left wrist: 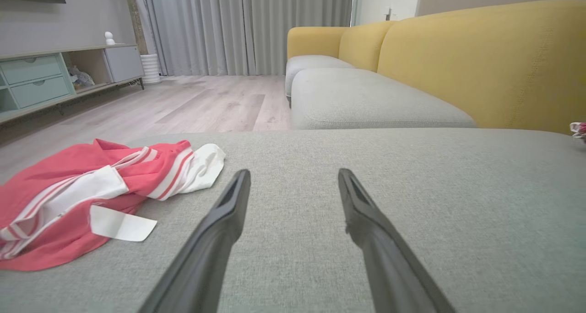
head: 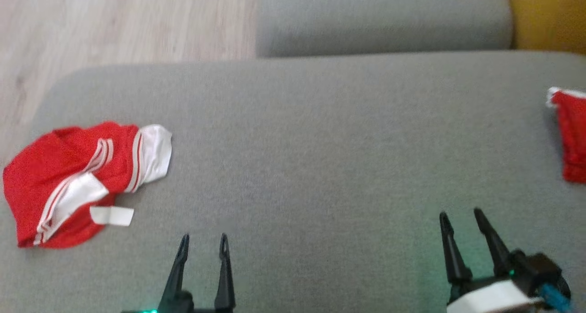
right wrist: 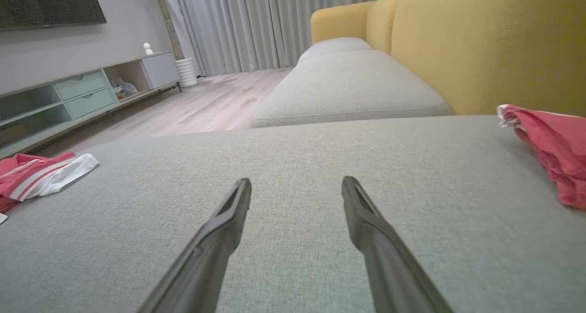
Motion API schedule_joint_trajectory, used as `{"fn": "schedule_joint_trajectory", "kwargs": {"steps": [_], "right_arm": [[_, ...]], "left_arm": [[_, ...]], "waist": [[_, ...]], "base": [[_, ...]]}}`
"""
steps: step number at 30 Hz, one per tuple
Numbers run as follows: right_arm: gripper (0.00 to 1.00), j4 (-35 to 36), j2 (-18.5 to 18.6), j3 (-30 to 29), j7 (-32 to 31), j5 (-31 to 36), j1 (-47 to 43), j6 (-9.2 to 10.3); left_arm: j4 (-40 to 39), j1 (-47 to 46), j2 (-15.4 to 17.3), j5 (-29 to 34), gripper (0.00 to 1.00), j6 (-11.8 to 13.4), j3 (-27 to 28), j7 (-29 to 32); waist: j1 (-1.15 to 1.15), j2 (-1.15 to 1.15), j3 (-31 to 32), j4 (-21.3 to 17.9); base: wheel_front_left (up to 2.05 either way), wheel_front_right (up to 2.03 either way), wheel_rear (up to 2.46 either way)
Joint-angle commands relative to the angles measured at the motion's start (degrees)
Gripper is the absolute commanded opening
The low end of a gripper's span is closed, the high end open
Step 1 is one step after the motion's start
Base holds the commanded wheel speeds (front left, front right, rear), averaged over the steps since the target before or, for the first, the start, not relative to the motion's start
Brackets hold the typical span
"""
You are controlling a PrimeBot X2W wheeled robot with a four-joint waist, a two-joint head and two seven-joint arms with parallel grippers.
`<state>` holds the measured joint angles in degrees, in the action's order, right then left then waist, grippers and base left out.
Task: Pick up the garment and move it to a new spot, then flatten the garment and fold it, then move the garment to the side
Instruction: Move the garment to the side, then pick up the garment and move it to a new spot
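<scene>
Carrier: grey seat cushion, wide and flat; a second grey cushion adjoins its far edge.
Garment: red garment with white panels and white stripes, lying crumpled at the cushion's left edge, closer to the far-left corner than to the near one.
Label: white tag sticks out from the garment's near side and lies flat on the cushion.
Left gripper: fingers parted and empty, above the cushion's near edge, pointing toward the far edge.
Garment to left gripper: to the gripper's left and a little beyond its fingertips; near, but apart from them. The tag is the closest part.
Right gripper: fingers spread, nothing between them, above the near edge toward the right.
Garment to right gripper: well apart, with the left gripper and bare cushion between.
Other item: second red garment with a white hem, at the cushion's right edge, partly cut off by the head view.
Surround: pale wood floor past the far-left corner; yellow backrest along the right.
</scene>
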<state>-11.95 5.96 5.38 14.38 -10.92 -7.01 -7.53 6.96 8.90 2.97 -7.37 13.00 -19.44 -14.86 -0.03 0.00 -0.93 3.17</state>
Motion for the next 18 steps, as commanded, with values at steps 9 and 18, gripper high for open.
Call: {"fn": "schedule_joint_trajectory", "kwargs": {"steps": [9, 18], "right_arm": [[1.00, 1.8, -0.3, 0.8, 0.6, 2.0, -0.9, 0.04], [1.00, 1.9, -1.2, 0.2, 0.6, 2.4, -1.8, 0.04]], "left_arm": [[-1.7, 0.7, -0.1, 2.1, 1.00, -1.5, 4.2, -0.1], [-1.3, 1.1, -0.1, 2.9, 1.00, -2.6, 5.2, -0.1]], "waist": [[0.03, 0.00, 5.3, -1.2], [0.03, 0.00, 5.7, -0.5]], "base": [[0.00, 0.00, 0.00], [0.00, 0.00, 0.00]]}}
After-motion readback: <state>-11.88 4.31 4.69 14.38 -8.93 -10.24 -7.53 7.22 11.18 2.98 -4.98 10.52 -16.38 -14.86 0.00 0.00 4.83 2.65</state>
